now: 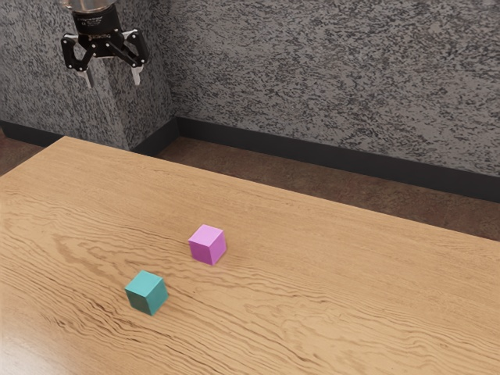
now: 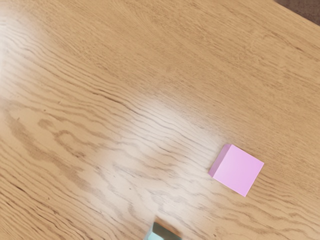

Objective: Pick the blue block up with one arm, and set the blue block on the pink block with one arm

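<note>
The jaws stand wide apart and empty, high above the wood-grain worktop. The small teal-blue cube rests on it, near the pink cube but apart. The wrist camera catches probably its edge.

Exterior view oblique, farther, wrist view downward, nearer, sharing pink block
</note>
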Robot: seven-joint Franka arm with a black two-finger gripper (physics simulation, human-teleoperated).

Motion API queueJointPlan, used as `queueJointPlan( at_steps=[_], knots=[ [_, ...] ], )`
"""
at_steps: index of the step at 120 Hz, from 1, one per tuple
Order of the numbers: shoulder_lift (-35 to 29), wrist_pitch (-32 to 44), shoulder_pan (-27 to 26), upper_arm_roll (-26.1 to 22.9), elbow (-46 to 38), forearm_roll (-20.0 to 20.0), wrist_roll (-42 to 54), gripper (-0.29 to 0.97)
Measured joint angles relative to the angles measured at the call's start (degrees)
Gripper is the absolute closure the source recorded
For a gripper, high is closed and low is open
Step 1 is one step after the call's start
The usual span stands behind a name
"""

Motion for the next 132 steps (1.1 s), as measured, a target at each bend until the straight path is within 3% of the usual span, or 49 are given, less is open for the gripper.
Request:
queueJointPlan(
  at_steps=[17, 25, 38, 63, 81, 97, 117, 125, 132],
  knots=[
    [0.0, 0.0, 0.0, 0.1, 0.0, -0.1, -0.2, 0.0],
    [-3.2, -0.2, 0.1, -0.3, 4.7, -0.3, -0.3, 0.0],
    [-8.4, -0.9, 0.7, -5.4, 10.3, 0.0, -0.4, 0.0],
    [-10.0, -2.8, -6.6, -9.4, 10.4, 0.1, -0.5, 0.0],
    [-10.1, -2.6, -12.9, -9.9, -4.3, -0.7, -0.5, 0.0],
    [-11.0, 7.1, -17.4, -9.6, -26.9, -0.8, -0.4, 0.0],
    [-8.7, 19.6, -21.2, -8.5, -42.9, -2.1, 0.4, 0.0],
    [-5.8, 27.3, -18.5, -8.4, -47.6, -2.6, 1.5, 0.0],
    [-3.1, 33.1, -8.7, -8.3, -49.3, -3.1, 2.2, 0.0]
  ],
)
